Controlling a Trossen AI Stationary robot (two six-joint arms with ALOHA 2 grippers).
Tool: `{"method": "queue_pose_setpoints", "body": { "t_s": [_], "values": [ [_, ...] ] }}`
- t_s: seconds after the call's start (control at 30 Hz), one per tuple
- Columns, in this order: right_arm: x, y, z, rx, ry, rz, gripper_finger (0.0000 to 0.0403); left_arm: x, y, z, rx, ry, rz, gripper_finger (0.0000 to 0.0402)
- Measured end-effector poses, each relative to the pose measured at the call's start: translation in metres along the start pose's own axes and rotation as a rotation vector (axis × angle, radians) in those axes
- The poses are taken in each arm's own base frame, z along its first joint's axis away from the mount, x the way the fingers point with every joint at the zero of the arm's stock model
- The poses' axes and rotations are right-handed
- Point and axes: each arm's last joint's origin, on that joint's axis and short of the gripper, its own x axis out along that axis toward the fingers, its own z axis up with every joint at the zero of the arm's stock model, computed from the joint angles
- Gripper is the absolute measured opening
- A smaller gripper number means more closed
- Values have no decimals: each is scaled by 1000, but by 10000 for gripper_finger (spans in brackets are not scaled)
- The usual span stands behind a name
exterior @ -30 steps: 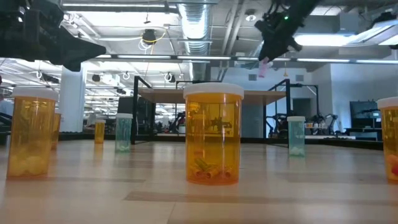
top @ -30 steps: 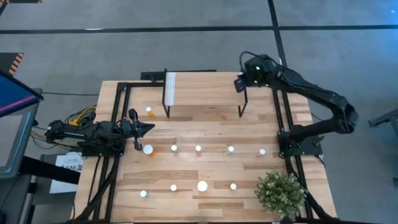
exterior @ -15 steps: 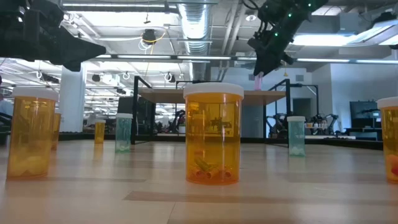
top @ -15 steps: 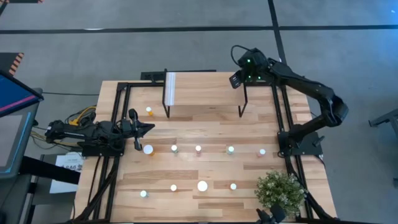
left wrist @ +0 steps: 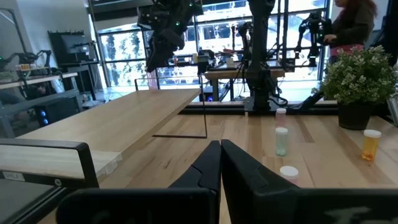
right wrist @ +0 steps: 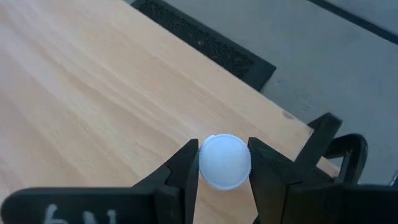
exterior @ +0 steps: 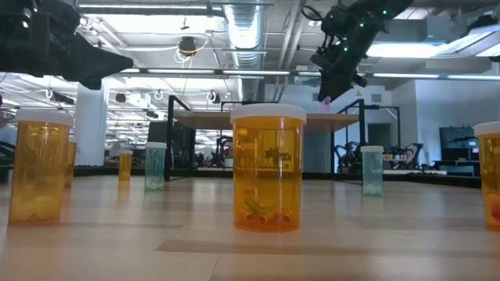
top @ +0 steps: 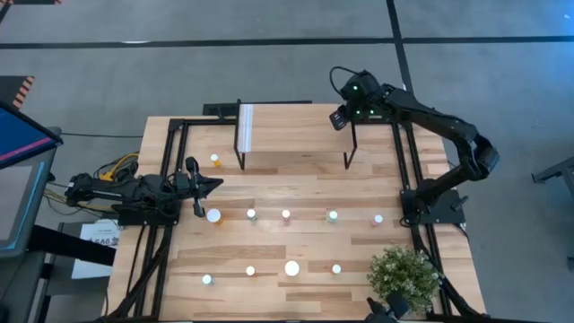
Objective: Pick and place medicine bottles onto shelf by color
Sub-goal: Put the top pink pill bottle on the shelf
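Observation:
My right gripper (top: 341, 117) hangs over the right end of the shelf (top: 296, 130), shut on a small pink medicine bottle (exterior: 324, 99) with a white cap (right wrist: 225, 162). The bottle's base is a little above the light wood shelf top (exterior: 203, 119). My left gripper (top: 215, 184) waits shut at the table's left edge, holding nothing. Other white-capped bottles stand upright on the table in a middle row (top: 286, 214) and a near row (top: 291, 267). One orange bottle (top: 215, 161) stands left of the shelf. My right gripper pinches the white cap's round rim (right wrist: 205, 163) between its two fingers, one on each side. The fingers slant down from the table's right and far side. The pink body (left wrist: 151, 78) hangs below them, upright and clear of the shelf top.
A bushy green plant (top: 405, 276) in a pot stands at the table's near right corner. Black frame rails (top: 170, 161) run along the left and right table edges. A large orange bottle (exterior: 267, 168) stands close before the low camera. A person (left wrist: 351, 25) stands beyond the table.
My right gripper has carried the pink bottle a little toward the table's left and far edge and has sunk toward the shelf's right end, mostly in the first half second. It stays shut on the cap, and the bottle stays upright.

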Motion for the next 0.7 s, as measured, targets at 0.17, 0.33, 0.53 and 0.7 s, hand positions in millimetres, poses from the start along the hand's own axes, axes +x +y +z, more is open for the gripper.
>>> {"method": "queue_pose_setpoints", "body": {
  "t_s": [0.17,0.33,0.53,0.7],
  "values": [
    [0,-1,0,2,-3,-1,137,0,0,0,0,0,0,0],
    [0,-2,1,5,-5,-5,141,0,0,0,0,0,0,0],
    [0,-4,1,8,-5,-10,141,0,0,0,0,0,0,0],
    [0,-4,2,3,-13,-11,149,0,0,0,0,0,0,0]
  ]
}}
